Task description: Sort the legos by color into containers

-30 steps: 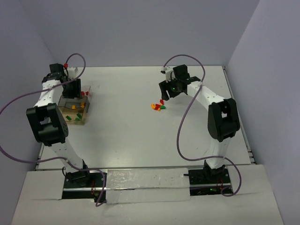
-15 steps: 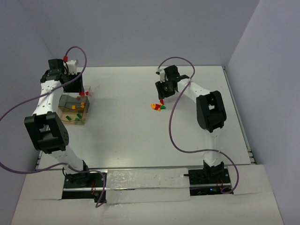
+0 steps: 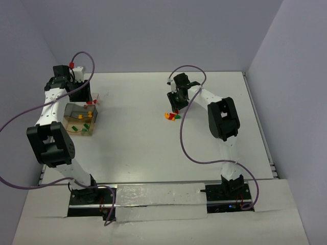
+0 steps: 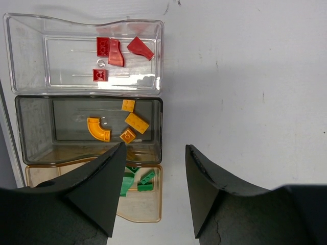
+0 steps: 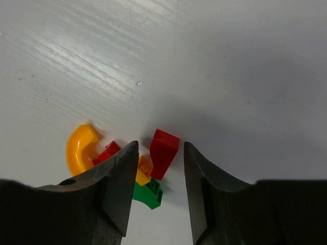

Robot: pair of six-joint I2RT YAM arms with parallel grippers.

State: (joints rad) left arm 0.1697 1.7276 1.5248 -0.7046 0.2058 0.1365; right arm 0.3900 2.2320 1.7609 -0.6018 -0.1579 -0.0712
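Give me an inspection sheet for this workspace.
Surface: white table, scuffed.
Job's things: three joined trays hold red, orange and green bricks apart; mixed pile loose by the right hand.
Clutter: nothing seen.
Hands: left hand open, empty, over the trays' edge; right hand straddles a red brick, grip unclear.
Cables: purple cables, hanging in loose loops.
Surroundings: pale walls on three sides.
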